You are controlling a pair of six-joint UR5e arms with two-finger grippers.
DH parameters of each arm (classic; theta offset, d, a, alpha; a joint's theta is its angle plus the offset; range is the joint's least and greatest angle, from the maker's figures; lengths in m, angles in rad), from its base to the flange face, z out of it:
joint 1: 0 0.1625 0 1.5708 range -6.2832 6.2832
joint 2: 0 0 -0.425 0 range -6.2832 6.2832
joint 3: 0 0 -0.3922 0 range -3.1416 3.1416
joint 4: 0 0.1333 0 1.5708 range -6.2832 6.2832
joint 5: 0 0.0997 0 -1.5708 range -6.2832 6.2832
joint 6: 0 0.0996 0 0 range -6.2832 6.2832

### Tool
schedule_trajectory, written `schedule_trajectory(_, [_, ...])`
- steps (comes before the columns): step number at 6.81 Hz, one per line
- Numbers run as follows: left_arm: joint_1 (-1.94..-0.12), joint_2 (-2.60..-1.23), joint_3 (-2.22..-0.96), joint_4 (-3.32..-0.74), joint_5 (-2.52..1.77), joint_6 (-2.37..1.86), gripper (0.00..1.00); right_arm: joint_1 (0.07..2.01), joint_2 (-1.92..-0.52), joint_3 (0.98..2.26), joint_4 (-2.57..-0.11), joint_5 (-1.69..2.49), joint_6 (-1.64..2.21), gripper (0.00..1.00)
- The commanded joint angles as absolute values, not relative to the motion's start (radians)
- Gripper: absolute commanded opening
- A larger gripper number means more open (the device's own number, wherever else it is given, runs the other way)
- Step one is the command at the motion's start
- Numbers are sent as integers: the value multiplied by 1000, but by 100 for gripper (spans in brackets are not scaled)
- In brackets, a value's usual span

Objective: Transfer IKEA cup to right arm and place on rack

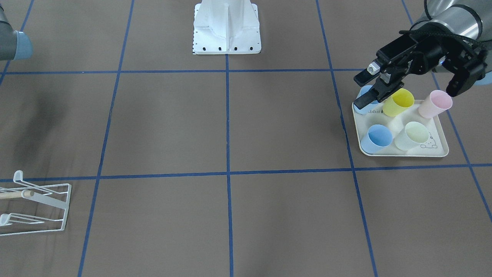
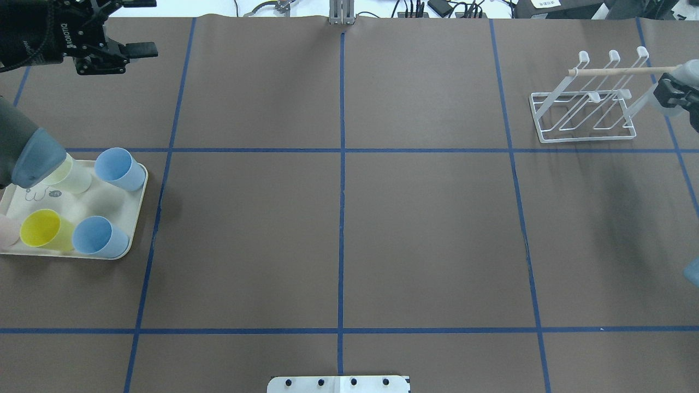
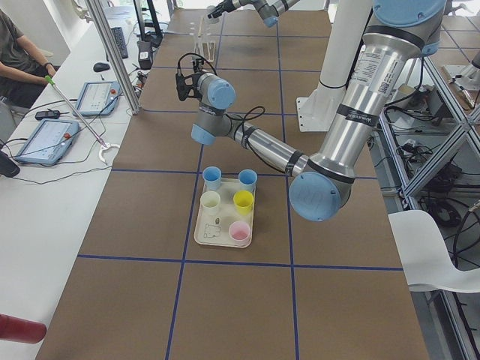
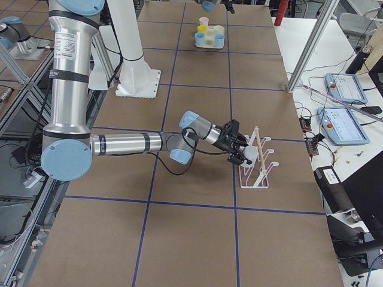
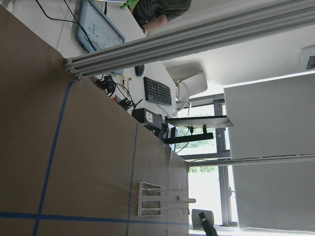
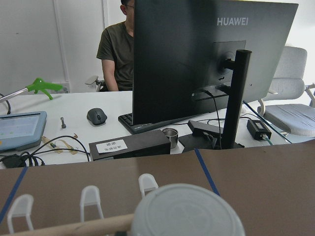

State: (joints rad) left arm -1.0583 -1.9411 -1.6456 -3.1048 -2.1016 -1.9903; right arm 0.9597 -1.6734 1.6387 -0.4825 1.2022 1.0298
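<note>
Overhead exterior: right tool (image 2: 674, 94) grips a pale round cup (image 2: 658, 101) at the wire rack (image 2: 587, 138); left tool (image 2: 143, 26) gapes wide.

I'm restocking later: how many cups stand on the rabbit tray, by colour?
Blue cups: 2
Yellow cup: 1
Pink cup: 1
Pale green cup: 1
Total on the tray: 5

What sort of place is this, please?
Most likely a robotics research lab: robot arms work over a table gridded with blue tape, tablets lie on a side desk, and a person sits behind a monitor.
</note>
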Motion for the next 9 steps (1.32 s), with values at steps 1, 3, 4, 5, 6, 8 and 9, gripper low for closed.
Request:
schedule_trajectory(1, [-1058,-1940,-1646,-3106,-2102,-1990,100,959,-1667,1629,-482,1201,1029,0])
schedule_trajectory(3, [-1057,-1939,-1646,-3105,-2100,-1990,100,959,-1666,1628,-479,1198,977,0])
schedule_trajectory(4, [-1054,-1930,-1646,-3105,-2099,-1991,100,959,-1661,1620,-480,1198,976,0])
schedule_trajectory(5, [-1051,-1925,-1646,-3105,-2094,-1990,100,959,-1661,1617,-480,1198,976,0])
schedule_trajectory(6, [-1049,-1927,-1644,-3105,-2094,-1990,100,959,-1660,1606,-479,1198,976,0])
schedule_trajectory(8, [-1048,-1919,-1643,-3106,-2092,-1990,100,959,-1654,1603,-480,1197,977,0])
schedule_trajectory(9, [-1048,-1919,-1643,-3106,-2092,-1990,100,959,-1652,1603,-479,1197,976,0])
